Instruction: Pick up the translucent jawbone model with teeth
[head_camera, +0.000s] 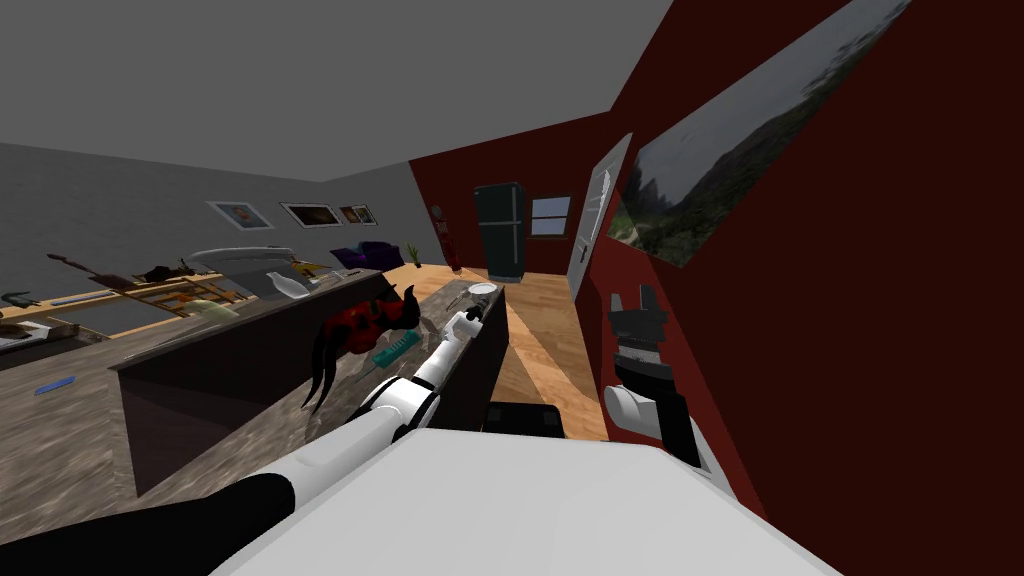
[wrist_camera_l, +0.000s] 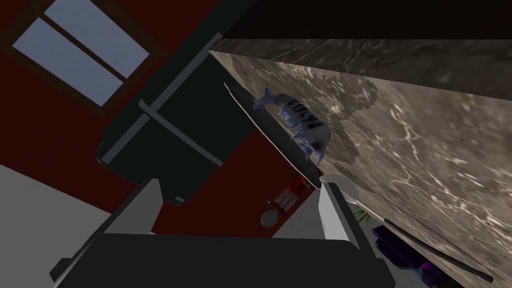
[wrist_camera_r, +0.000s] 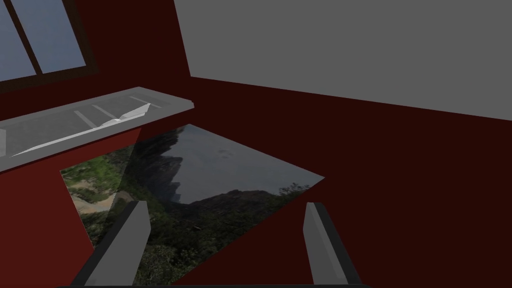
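Left wrist view shows the translucent bluish jawbone model lying on the marbled tabletop, right beside a thin plate. It sits ahead of my left end effector, whose fingers are spread wide and hold nothing. My right end effector hangs open and empty near the red wall.

The left arm stretches straight out ahead, and the left gripper at its end holds its fingers spread wide. The right arm is bent up at the side, with the right gripper pointing upward, fingers likewise apart
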